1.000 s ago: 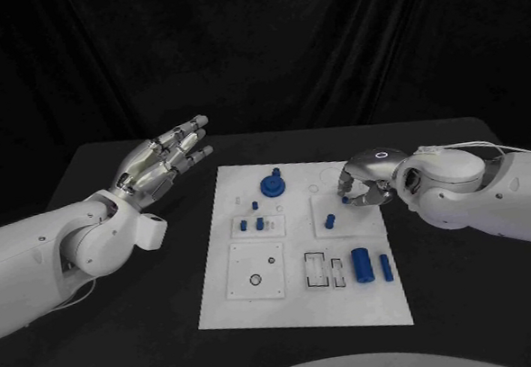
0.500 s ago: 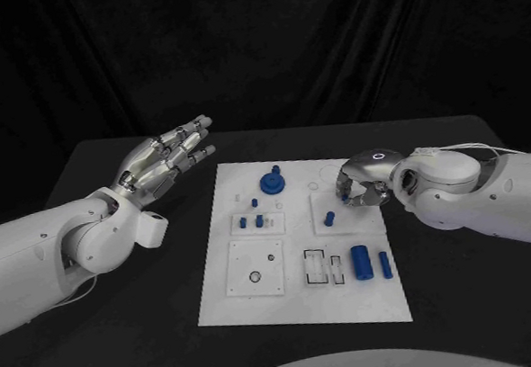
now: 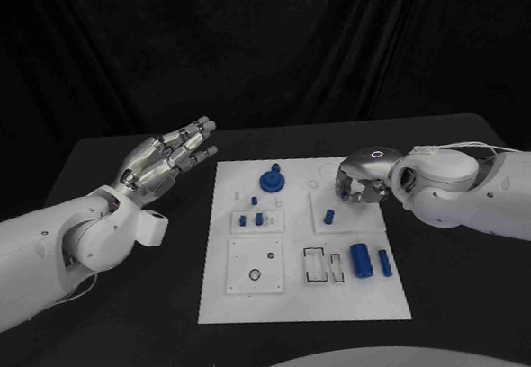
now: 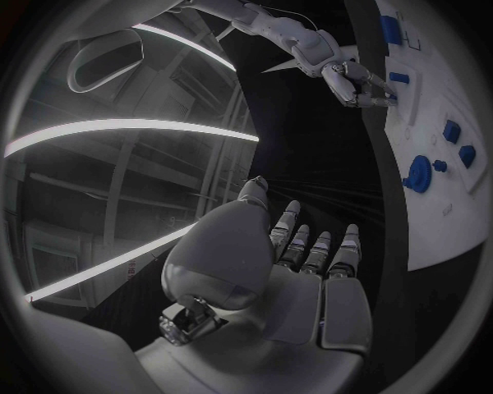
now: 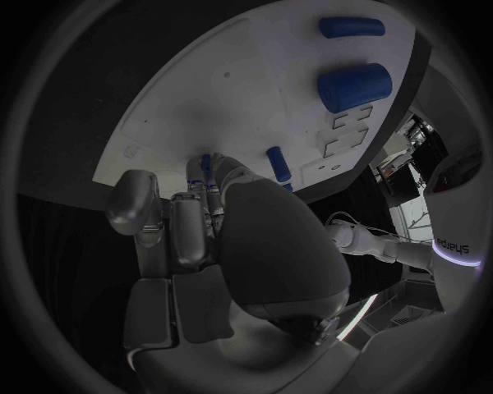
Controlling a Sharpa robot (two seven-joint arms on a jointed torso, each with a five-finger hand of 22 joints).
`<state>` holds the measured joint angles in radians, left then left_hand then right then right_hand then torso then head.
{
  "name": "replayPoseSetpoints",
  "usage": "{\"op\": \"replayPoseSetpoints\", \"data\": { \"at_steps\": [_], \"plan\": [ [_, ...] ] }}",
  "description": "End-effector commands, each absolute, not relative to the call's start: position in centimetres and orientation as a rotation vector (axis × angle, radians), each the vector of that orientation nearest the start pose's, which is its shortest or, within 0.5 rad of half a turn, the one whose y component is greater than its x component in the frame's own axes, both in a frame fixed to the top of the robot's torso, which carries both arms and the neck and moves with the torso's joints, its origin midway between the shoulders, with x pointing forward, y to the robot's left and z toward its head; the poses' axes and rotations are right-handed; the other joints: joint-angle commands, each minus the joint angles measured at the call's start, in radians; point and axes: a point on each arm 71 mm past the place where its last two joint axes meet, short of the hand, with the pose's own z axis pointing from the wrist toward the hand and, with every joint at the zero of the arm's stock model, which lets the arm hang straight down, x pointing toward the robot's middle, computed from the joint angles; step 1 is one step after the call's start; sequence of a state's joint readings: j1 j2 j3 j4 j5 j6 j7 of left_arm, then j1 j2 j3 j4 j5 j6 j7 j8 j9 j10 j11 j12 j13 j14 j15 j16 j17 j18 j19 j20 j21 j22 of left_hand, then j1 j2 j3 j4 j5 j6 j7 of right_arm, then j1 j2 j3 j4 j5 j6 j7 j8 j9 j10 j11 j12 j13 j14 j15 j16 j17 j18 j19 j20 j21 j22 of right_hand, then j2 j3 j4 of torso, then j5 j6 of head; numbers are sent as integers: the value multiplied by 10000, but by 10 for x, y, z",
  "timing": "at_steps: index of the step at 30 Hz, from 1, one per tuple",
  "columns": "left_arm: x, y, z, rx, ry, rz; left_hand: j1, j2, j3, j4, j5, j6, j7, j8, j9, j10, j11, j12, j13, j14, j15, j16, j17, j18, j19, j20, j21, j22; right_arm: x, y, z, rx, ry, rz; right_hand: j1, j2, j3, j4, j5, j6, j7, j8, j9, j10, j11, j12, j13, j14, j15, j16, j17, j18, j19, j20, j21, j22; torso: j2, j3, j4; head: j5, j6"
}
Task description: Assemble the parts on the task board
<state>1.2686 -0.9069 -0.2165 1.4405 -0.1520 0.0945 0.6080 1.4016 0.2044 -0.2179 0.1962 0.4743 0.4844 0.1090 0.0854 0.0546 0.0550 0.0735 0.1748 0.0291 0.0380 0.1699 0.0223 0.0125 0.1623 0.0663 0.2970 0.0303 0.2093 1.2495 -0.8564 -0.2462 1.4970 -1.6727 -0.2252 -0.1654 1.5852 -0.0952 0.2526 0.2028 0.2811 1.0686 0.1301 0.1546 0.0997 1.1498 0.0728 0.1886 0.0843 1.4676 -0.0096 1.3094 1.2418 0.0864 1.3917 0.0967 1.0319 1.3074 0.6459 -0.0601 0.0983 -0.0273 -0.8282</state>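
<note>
Head view: left hand (image 3: 162, 159) raised beside task board (image 3: 305, 301), fingers straight, empty; right hand (image 3: 365, 180) curled over board's right edge, grip unclear; 2 blue cylinders (image 3: 370, 260) nearer front.

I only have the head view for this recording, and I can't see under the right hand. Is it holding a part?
Observer: The right wrist view shows a small blue part right at the right hand's fingertips. I can't confirm a grip.
Operator: And the left palm?
Observer: In the left wrist view the left hand has a bare palm, with its fingers straight and apart.
</note>
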Motion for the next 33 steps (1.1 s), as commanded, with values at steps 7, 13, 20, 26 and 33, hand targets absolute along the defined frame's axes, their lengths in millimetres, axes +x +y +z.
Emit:
{"op": "replayPoseSetpoints", "data": {
  "at_steps": [7,13,20,26,33],
  "plan": [
    [477,246,-197,-7876,15537,-18214,166,8,48,-197,325,108,55,125,11,38,110,116,18,131,47,102,38,-174,193,-9,96,87,465,-219,-239,-4418,17723,4134,342,14,244,-256,-83,213,32,20,53,277,-25,-74,-63,-54,14,-165,-172,120,-41,-13,-3,1340,-4,-6,1,22,20],
    [477,247,-197,-7898,15564,-18189,159,26,53,-197,339,141,63,140,15,44,119,132,21,149,55,116,43,-185,204,-11,98,87,462,-220,-232,-4322,17318,4379,309,7,243,-248,-137,231,46,13,56,300,-13,-99,-75,-60,21,-192,-207,119,-44,-11,-10,1338,-5,-7,3,35,21],
    [478,247,-197,-7904,15576,-18157,110,55,41,-166,312,147,85,157,15,45,143,129,19,129,46,107,36,-211,179,-19,79,4,459,-217,-210,-4278,16622,4703,275,19,248,-232,-171,260,39,12,61,338,-18,-113,-82,-59,22,-204,-222,111,-32,-9,26,1346,-15,-13,-6,17,29],
    [478,247,-197,-7902,15572,-18145,58,77,23,-130,277,144,99,175,14,43,165,130,18,96,-11,93,27,-243,136,-28,50,-99,456,-212,-187,-4360,16202,4894,242,19,244,-215,-193,281,33,11,65,362,-22,-128,-88,-62,20,-224,-248,115,-37,-10,10,1341,-15,-16,-15,18,17],
    [479,246,-198,-7908,15619,-18130,56,87,26,-127,278,135,102,176,13,40,170,127,17,90,-23,90,25,-249,137,-30,48,-96,443,-192,-171,-4770,16066,5461,207,9,239,-200,-234,288,27,-1,66,372,-23,-157,-100,-74,19,-265,-298,119,-46,-10,-14,1335,-24,-18,-6,-17,-18]
  ]
}}
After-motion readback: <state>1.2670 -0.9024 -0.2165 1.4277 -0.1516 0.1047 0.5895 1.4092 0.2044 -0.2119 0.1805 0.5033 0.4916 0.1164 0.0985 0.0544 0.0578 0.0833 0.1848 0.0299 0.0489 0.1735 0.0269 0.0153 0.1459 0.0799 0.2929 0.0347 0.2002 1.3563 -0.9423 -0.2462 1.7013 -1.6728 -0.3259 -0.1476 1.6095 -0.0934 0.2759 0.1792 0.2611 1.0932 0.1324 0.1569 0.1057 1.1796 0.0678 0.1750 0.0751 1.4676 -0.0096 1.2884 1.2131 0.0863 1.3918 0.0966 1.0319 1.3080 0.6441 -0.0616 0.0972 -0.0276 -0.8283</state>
